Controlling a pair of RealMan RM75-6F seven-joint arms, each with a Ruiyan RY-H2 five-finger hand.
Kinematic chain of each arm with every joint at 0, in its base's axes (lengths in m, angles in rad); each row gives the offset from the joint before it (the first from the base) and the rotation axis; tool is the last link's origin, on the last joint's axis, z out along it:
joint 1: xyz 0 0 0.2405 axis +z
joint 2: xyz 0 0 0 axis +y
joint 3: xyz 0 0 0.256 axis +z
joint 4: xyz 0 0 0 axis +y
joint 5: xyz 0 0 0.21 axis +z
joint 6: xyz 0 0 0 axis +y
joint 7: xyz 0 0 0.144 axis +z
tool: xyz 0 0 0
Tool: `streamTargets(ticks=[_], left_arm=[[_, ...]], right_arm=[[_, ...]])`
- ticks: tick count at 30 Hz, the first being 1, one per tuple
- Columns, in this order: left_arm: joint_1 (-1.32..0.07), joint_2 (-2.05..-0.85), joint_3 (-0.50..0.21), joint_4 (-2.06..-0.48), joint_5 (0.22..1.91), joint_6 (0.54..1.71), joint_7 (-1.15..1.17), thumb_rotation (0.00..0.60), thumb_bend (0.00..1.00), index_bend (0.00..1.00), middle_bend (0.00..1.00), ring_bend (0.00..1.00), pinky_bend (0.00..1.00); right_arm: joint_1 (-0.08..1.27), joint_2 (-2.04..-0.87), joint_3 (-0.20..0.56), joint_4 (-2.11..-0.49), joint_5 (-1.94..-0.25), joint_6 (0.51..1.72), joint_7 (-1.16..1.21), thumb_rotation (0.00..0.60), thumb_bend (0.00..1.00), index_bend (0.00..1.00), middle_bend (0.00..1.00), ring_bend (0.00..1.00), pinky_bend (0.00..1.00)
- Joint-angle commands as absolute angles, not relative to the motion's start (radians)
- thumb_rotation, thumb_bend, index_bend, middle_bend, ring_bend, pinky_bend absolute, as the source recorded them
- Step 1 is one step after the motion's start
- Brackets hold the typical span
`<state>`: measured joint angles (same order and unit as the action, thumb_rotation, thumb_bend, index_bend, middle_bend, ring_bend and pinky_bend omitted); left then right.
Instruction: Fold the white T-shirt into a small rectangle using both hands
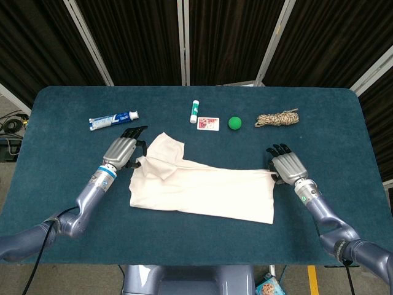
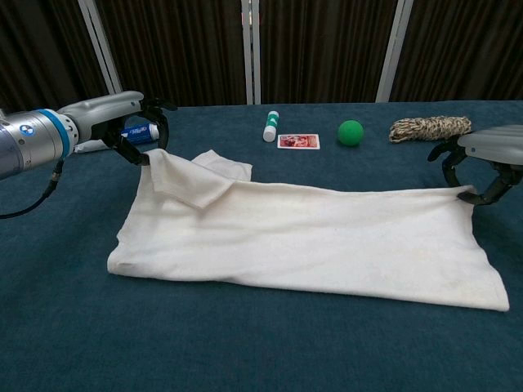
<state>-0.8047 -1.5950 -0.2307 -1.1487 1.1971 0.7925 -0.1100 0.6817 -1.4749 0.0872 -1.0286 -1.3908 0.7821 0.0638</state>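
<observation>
T-shirt [image 2: 302, 245], white, lies half-folded mid-table. My left hand [image 2: 122, 122] pinches its far left corner; my right hand [image 2: 482, 163] pinches the far right corner. Toothpaste [image 1: 113, 120] sits beyond the left hand.

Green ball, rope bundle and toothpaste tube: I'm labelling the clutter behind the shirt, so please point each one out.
green ball [image 1: 234, 123], head view, centre of the ball.
rope bundle [image 1: 277, 118], head view, middle of the coil.
toothpaste tube [image 1: 113, 120], head view, middle of the tube's body.
</observation>
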Motion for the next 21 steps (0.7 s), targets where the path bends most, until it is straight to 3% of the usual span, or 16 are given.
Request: streamTargets(ticks=[1,14,16,19,21], left_arm=[[-0.809,-1.6,-0.233,-1.143,1.189,0.788,-0.105,0.6,0.54,0.75,0.0,0.0,0.0],[-0.823,-1.635,-0.236,-1.095,1.172,0.773,-0.109,0.6,0.54,0.75,0.0,0.0,0.0],[-0.824,-1.639,-0.236,-1.089,1.174,0.773,-0.115,0.6,0.54,0.75,0.0,0.0,0.0],[-0.826,-1.643,-0.236,-1.078,1.178,0.773,-0.12,0.6,0.54,0.75,0.0,0.0,0.0],[-0.827,-1.647,-0.237,-1.072,1.178,0.77,-0.125,0.6,0.54,0.75,0.0,0.0,0.0]], right_arm=[[0.684,-1.48,0.086,-1.02,-1.389,0.778,0.066,0.6,0.45,0.76,0.12,0.0,0.0],[0.69,-1.512,0.088,-0.964,-1.371,0.764,0.082,0.6,0.45,0.73,0.11,0.0,0.0],[0.691,-1.514,0.087,-0.958,-1.368,0.759,0.079,0.6,0.43,0.6,0.09,0.0,0.0],[0.692,-1.513,0.087,-0.957,-1.36,0.748,0.072,0.6,0.25,0.19,0.03,0.0,0.0],[0.693,-1.509,0.089,-0.964,-1.351,0.738,0.068,0.6,0.18,0.07,0.01,0.0,0.0]])
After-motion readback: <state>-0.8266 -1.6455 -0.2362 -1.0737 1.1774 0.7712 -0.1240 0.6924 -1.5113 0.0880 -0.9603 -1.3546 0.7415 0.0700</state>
